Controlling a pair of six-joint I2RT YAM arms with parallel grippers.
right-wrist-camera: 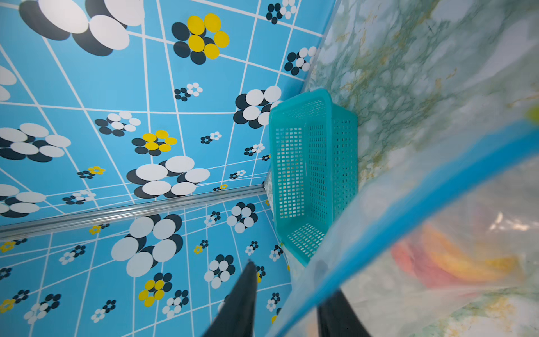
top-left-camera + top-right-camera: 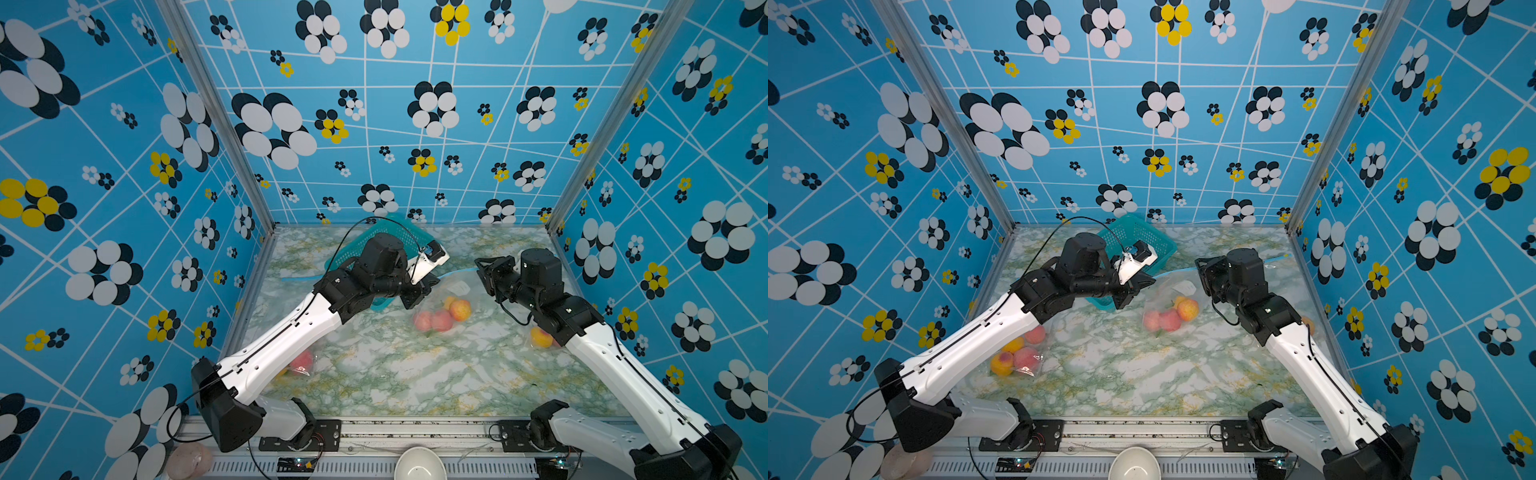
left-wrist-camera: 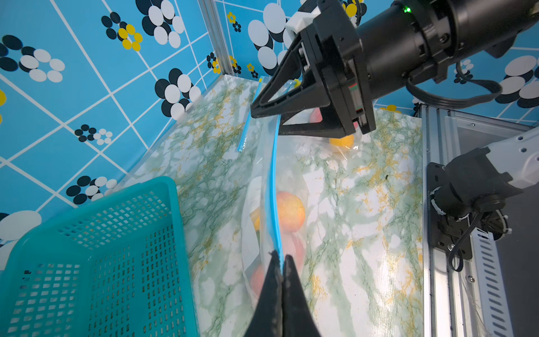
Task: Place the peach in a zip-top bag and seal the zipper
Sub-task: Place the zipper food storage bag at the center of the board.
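Note:
A clear zip-top bag (image 2: pixel 451 299) with a blue zipper (image 3: pixel 274 181) hangs stretched between my two grippers. Several peaches (image 2: pixel 441 319) (image 2: pixel 1169 318) (image 3: pixel 290 211) sit inside it, resting on the marbled table (image 2: pixel 395 374). My left gripper (image 3: pixel 280 258) (image 2: pixel 428 286) (image 2: pixel 1136 291) is shut on one end of the zipper strip. At the other end my right gripper (image 3: pixel 267 119) (image 1: pixel 285 265) (image 2: pixel 480 266) stands with its jaws apart, one on each side of the zipper edge. Blurred peaches (image 1: pixel 449 262) show through the plastic in the right wrist view.
A teal mesh basket (image 2: pixel 1138 235) (image 3: pixel 96 251) (image 1: pixel 312 175) stands upright behind the left arm. Another bag of peaches (image 2: pixel 1017 357) lies under the left forearm, and a third one (image 2: pixel 540 337) by the right arm. A white bowl (image 2: pixel 419 465) sits at the front rail.

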